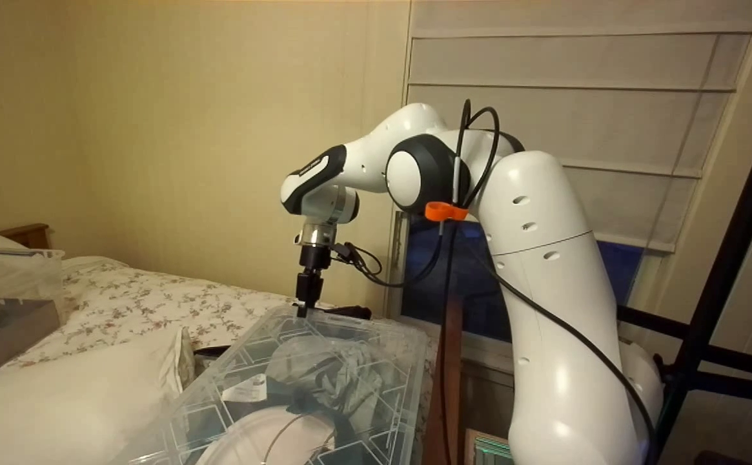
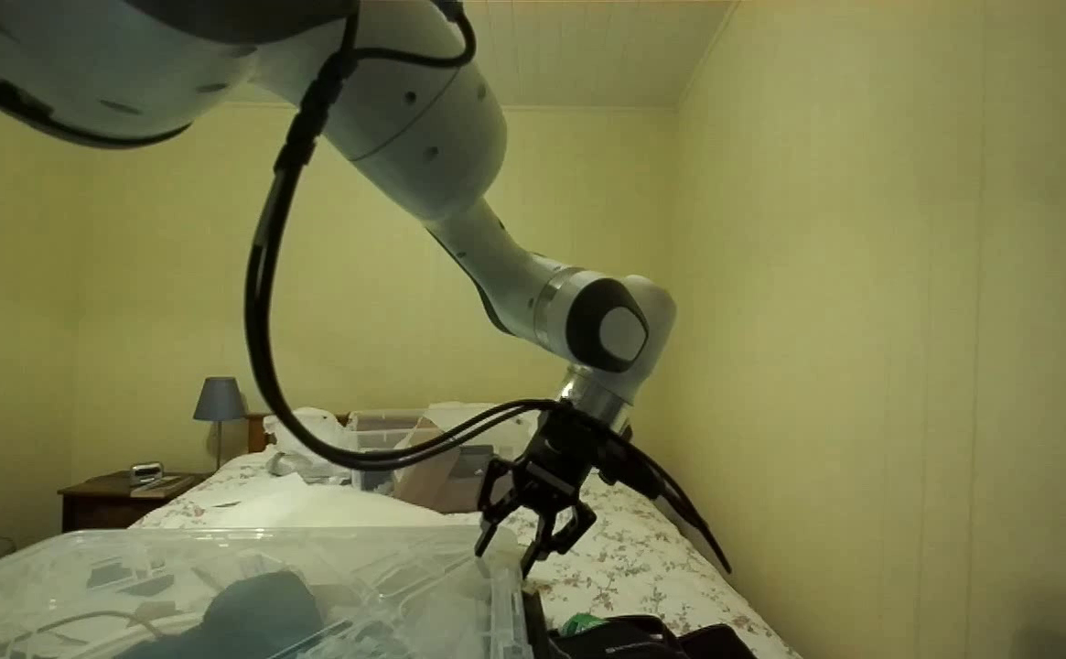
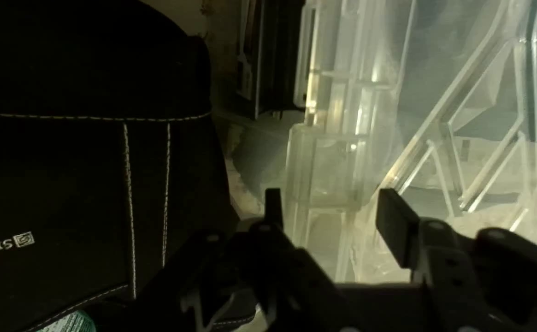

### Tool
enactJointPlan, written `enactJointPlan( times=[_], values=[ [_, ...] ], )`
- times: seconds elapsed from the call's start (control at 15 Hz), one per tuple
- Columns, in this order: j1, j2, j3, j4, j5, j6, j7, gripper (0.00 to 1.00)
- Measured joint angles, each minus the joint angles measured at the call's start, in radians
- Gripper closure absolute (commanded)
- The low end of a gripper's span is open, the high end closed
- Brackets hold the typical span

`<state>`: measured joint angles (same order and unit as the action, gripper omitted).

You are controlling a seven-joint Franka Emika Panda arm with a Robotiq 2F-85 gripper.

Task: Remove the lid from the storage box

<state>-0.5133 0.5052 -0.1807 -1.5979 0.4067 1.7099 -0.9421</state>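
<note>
The clear ribbed lid (image 1: 376, 327) lies flat on top of the storage box (image 2: 507, 624). Grey-green cloth and a white rounded item show through it in an exterior view. The lid also shows in an exterior view (image 2: 377, 547) and in the wrist view (image 3: 439, 124). My gripper (image 2: 502, 560) points down at the lid's edge, fingers apart. In the wrist view my gripper (image 3: 328, 216) has one finger outside the rim and one over the lid, with the clear rim between them. In an exterior view my gripper (image 1: 303, 311) is at the lid's far edge. Contact cannot be told.
A black bag (image 3: 88, 184) lies beside the rim, and it also shows in an exterior view (image 2: 629, 641). A white pillow (image 1: 79, 413) lies beside the box on the floral bedding (image 1: 156, 300). Another clear bin (image 1: 27, 278) stands on the bed.
</note>
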Motion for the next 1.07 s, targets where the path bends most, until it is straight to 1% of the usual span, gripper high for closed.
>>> enactJointPlan(
  times=[0.13, 0.2, 0.47, 0.53, 0.6, 0.87, 1.07],
  values=[
    [-0.012, 0.001, 0.002, 0.009, 0.026, -0.010, 0.000, 0.59],
    [-0.015, -0.001, 0.003, 0.017, 0.038, -0.011, 0.000, 0.60],
    [-0.016, -0.051, 0.011, 0.036, 0.080, -0.043, 0.000, 0.59],
    [-0.014, -0.067, 0.015, 0.037, 0.088, -0.044, 0.000, 0.62],
    [-0.011, -0.081, 0.017, 0.036, 0.091, -0.045, 0.000, 0.86],
    [0.003, -0.128, 0.027, 0.030, 0.119, -0.081, 0.002, 0.87],
    [0.022, -0.155, 0.039, 0.035, 0.222, -0.154, 0.045, 0.87]
  ],
)
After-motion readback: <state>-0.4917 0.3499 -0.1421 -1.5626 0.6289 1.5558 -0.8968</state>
